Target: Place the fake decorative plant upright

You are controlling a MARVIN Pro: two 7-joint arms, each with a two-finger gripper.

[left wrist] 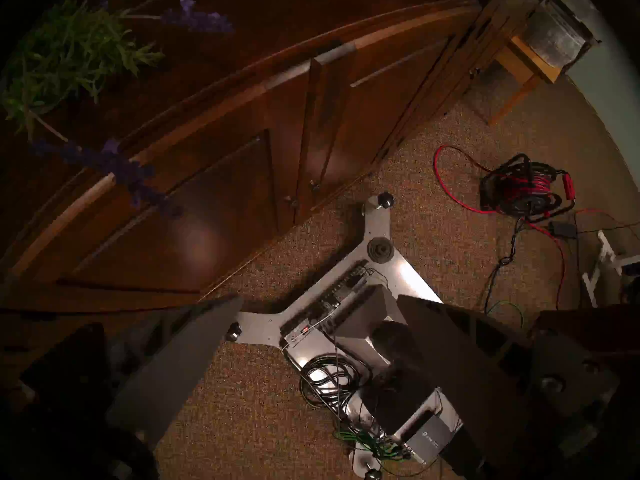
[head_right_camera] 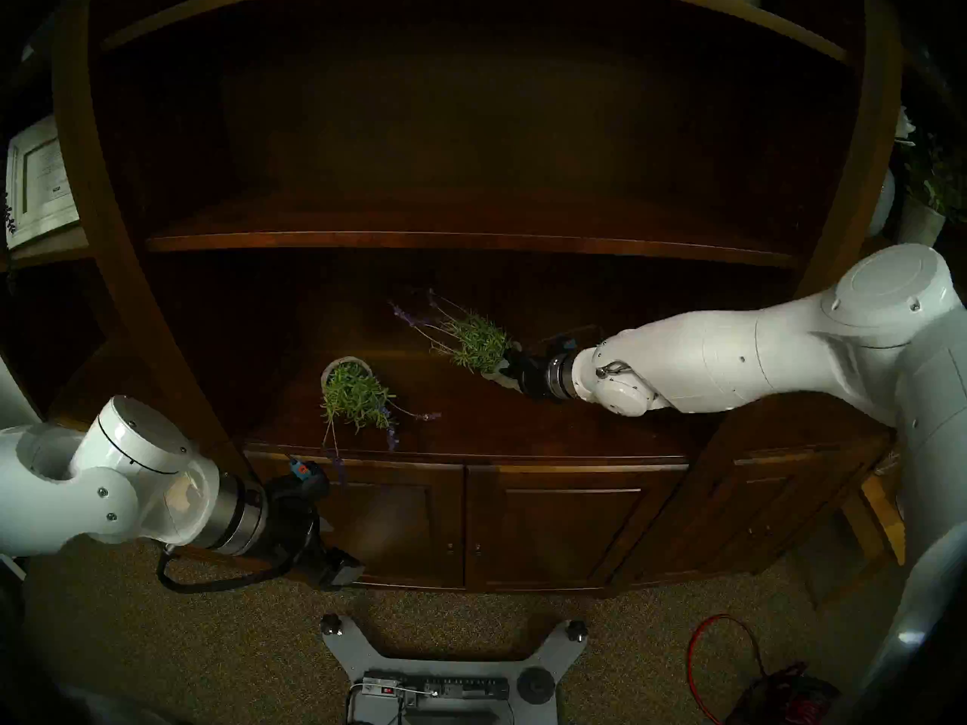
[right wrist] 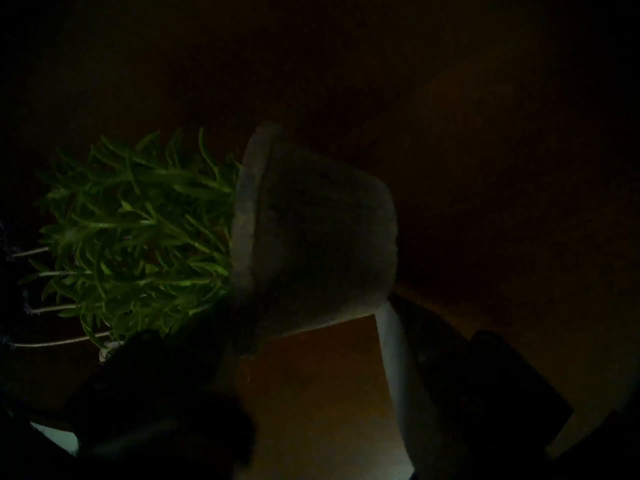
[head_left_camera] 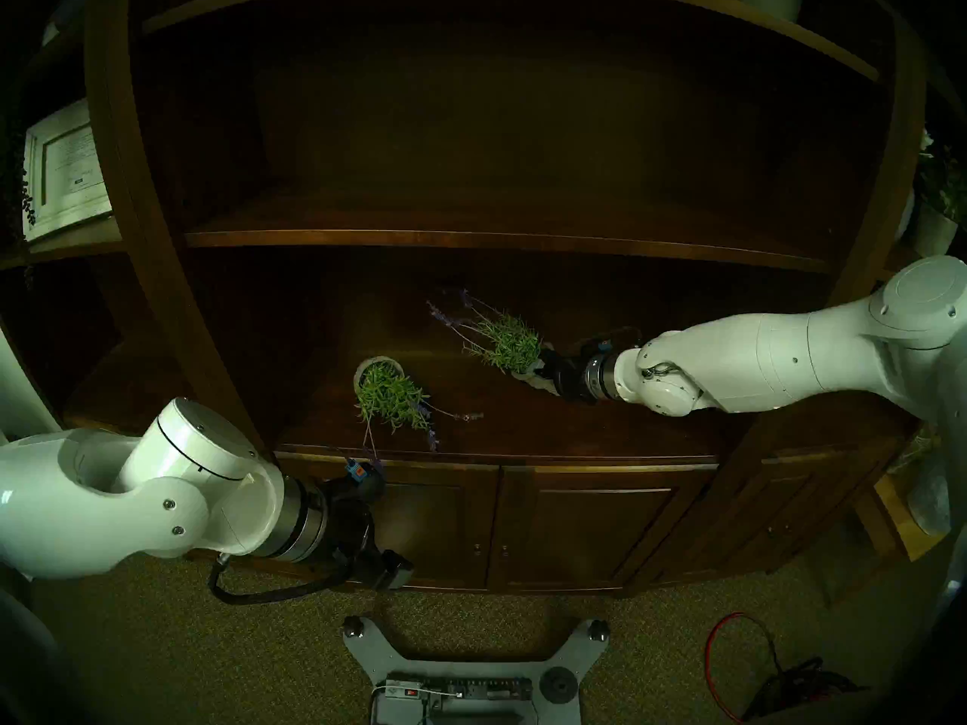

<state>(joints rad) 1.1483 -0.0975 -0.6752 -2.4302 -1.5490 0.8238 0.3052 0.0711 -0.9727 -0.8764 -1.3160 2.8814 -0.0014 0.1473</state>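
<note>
Two fake lavender plants in pale pots are on the dark wooden cabinet shelf (head_left_camera: 602, 426). One plant (head_left_camera: 502, 337) is tilted, foliage up and to the left, with my right gripper (head_left_camera: 544, 376) shut on its pot (right wrist: 322, 240); the pot sits between the gripper's fingers in the right wrist view. The other plant (head_left_camera: 390, 394) lies on its side at the shelf's left, its purple stems hanging over the front edge. My left gripper (head_left_camera: 387, 525) hangs open and empty in front of the cabinet, below that plant, its fingers (left wrist: 180, 358) spread over the carpet.
An upper shelf board (head_left_camera: 497, 242) runs close above the plants. Cabinet doors (head_left_camera: 575, 525) are below the shelf's front edge. My base plate (head_left_camera: 471, 671) and a red cable reel (head_left_camera: 732, 666) are on the carpet. A framed picture (head_left_camera: 65, 169) stands at far left.
</note>
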